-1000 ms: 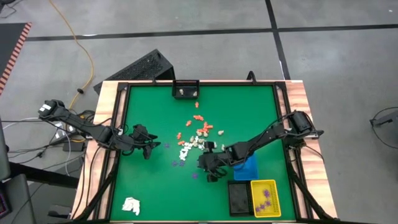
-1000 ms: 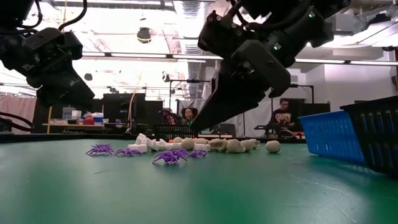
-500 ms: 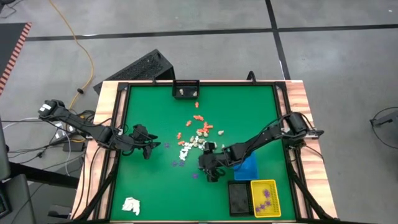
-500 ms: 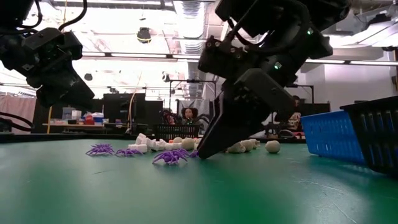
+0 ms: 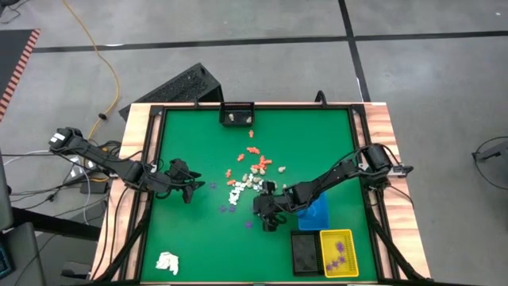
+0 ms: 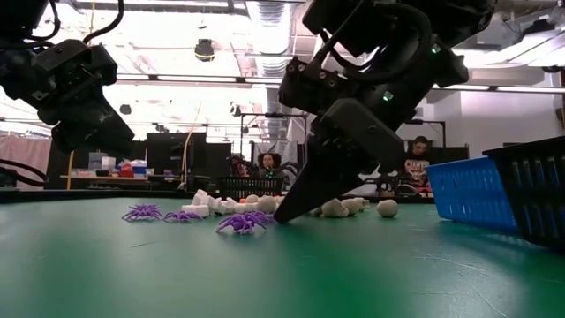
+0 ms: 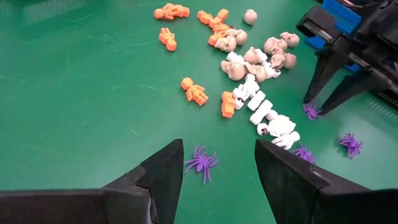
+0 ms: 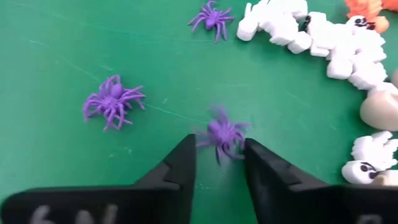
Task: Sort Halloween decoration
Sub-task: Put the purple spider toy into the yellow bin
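The Halloween decoration is a heap of tiny orange, cream and white figurines (image 5: 250,176) with purple spiders scattered around it on the green table. My right gripper (image 8: 219,149) is down at the table, open, its fingertips on either side of one purple spider (image 8: 222,132); the left wrist view shows this too, gripper (image 7: 317,107). Two more spiders (image 8: 112,101) lie just beyond. My left gripper (image 7: 217,155) hangs open above the table's left part (image 5: 189,189), over another spider (image 7: 201,163). My right gripper's fingertips (image 8: 186,149) come slanting down from the table's right side and flank the purple spider's legs (image 8: 205,138). The spider lies flat on the table. Whether the fingers touch it, I cannot tell.
A blue basket (image 5: 317,213), a black tray (image 5: 305,253) and a yellow tray (image 5: 340,237) holding purple spiders stand at the near right. A small black box (image 5: 236,115) sits at the far edge. A white paper-like wad (image 5: 167,261) lies near left.
My right gripper has come down from above the heap's near side until its fingertips reach the table beside a purple spider. The left arm has kept still.
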`<action>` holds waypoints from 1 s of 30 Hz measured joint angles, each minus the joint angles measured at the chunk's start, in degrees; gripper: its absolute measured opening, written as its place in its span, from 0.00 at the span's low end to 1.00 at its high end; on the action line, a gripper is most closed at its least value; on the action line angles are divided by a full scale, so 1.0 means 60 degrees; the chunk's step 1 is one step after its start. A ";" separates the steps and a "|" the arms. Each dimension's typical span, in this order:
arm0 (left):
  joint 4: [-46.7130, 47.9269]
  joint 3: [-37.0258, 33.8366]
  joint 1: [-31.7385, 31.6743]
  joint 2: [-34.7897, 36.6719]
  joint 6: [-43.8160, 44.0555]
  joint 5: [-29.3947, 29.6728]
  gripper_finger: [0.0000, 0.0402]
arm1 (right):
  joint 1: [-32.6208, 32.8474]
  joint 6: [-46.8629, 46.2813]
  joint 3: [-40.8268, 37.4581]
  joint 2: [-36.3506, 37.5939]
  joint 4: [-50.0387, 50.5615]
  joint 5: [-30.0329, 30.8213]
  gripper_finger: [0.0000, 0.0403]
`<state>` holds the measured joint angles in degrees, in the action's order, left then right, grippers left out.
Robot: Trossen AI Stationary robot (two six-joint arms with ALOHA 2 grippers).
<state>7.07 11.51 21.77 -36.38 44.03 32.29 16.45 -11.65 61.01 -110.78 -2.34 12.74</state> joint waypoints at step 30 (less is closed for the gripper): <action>-0.0003 0.0000 -0.0002 0.0003 -0.0055 -0.0015 0.47 | 0.0135 0.1221 -0.0033 0.0777 -0.0640 0.1338 0.01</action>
<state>7.05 11.51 21.76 -36.36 43.70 32.21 17.26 -4.32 60.82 -106.11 -6.18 20.77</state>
